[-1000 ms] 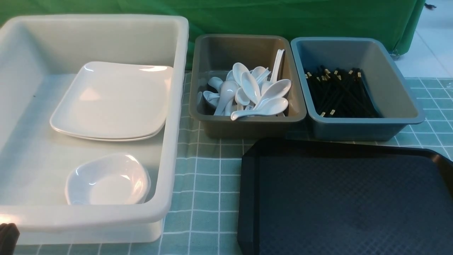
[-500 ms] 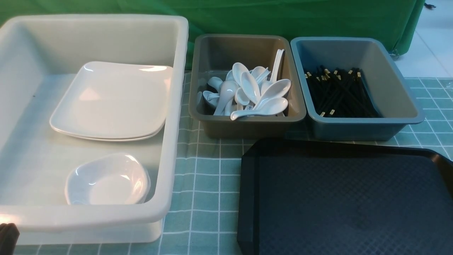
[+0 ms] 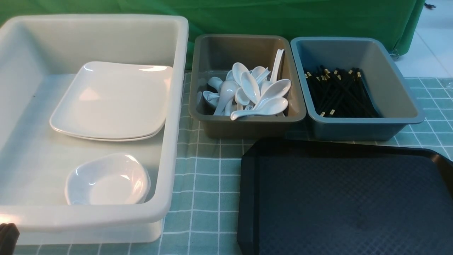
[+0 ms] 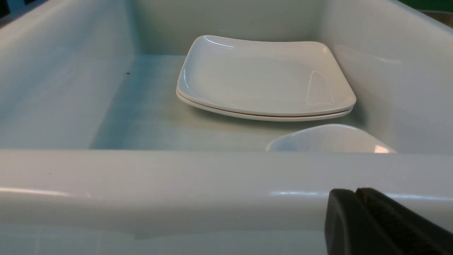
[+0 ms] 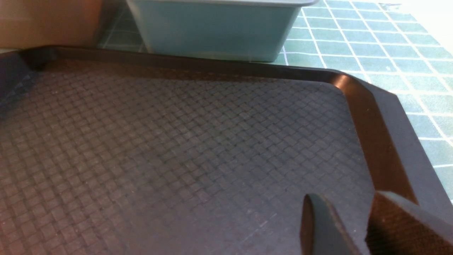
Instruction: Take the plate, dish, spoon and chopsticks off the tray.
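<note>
The black tray lies bare at the front right; nothing rests on it in the front view or in the right wrist view. Two stacked white square plates and a small white dish lie in the white tub; the left wrist view shows the plates and the dish too. White spoons and black chopsticks lie in separate tubs. My left gripper is shut and empty, just outside the tub's near wall. My right gripper is open and empty, low over the tray's corner.
A brown tub holds the spoons and a blue-grey tub holds the chopsticks, both just behind the tray. A green checked cloth covers the table. A green curtain hangs at the back.
</note>
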